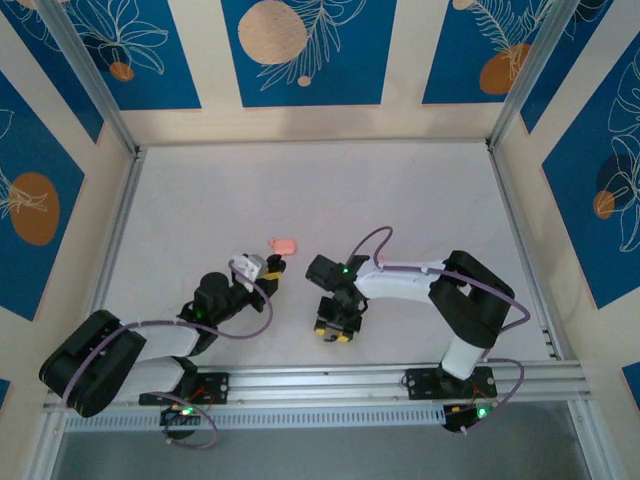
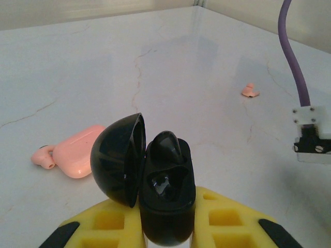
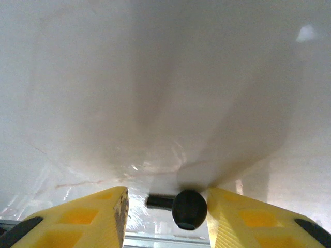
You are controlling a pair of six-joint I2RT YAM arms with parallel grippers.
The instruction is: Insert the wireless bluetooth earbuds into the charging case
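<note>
Yellow fingers point(image 2: 103, 222) of the left claw point(image 2: 165, 204) sat closest to the lens in the left wrist view. They were clamped on the black charging case point(image 2: 168, 222), which stood open between them with its domed lid point(image 2: 116, 160) swung out to the left. A dark earbud point(image 2: 166, 147) rose from the far end of the case's body, with a glossy hollow nearer the lens. Past the lid on the table point(image 2: 155, 62) lay a pink earbud point(image 2: 43, 156), just beside the left end of a closed pink case point(image 2: 77, 150). Well apart to the right and farther off lay a small pink piece point(image 2: 250, 91), too small to make out. A purple cable point(image 2: 294, 51) ran down to a white block point(image 2: 310, 126) at the right of that view. From above, the left claw point(image 1: 268, 268) hung left of the table's middle. The pink case point(image 1: 284, 244) lay just beyond it, about halfway between the near and far edges. The right claw point(image 1: 335, 330) pointed down close to the middle of the near edge. In the right wrist view its jaws stood apart. A second dark earbud point(image 3: 189, 208) lay on the table between them, its round body against the finger on the right of that view. Its stem pointed toward the other finger without reaching it.
</note>
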